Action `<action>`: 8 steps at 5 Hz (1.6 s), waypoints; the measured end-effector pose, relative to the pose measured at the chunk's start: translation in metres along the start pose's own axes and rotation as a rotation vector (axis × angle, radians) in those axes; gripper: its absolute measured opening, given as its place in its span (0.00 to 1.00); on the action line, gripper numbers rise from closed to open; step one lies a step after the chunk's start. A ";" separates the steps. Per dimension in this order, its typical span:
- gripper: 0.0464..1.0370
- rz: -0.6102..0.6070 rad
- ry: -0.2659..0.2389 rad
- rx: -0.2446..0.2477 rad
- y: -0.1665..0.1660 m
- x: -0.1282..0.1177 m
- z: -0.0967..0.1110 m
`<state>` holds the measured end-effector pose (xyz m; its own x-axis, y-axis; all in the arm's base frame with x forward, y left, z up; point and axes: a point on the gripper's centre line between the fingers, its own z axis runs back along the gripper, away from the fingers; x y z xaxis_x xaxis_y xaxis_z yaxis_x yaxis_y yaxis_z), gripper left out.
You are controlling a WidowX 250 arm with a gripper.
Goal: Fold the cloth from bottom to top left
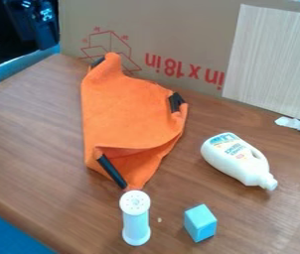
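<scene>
Cloth: orange (126, 111), on the table (33, 129), left of centre; rumpled, its narrow top peak in front of the cardboard (179, 30).
Cloth's lower part: a raised, curved fold over a pocket-like hollow, then a point running down to the shaker; I cannot tell if they touch.
Dark strips: one by the peak (98, 62), one at the right corner (176, 102), a longer one slanting across the lower left (112, 171).
Pincer: I cannot tell whether it is wide, narrow or holding anything.
Shaker: upright, holed white lid (135, 201), white body (136, 224), just below the cloth's lowest point.
Block: light blue (200, 223), right of the shaker, apart from it.
Bottle: white (236, 158), lying on its side right of the cloth, cap to the lower right, handle on its upper right side.
Behind: cardboard with red print; a pale wood-grain panel (275, 59) in front of it at right; a white scrap (298, 124) by the panel's foot.
</scene>
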<state>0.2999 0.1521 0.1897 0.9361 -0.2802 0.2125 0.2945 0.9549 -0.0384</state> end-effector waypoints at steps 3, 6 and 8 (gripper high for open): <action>0.96 0.072 -0.125 0.055 -0.051 -0.024 -0.007; 0.96 0.247 -0.365 0.238 -0.139 -0.048 -0.045; 0.96 0.385 -0.427 0.278 -0.157 -0.060 -0.089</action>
<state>0.2142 0.0100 0.0962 0.7893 0.0971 0.6063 -0.1619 0.9854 0.0529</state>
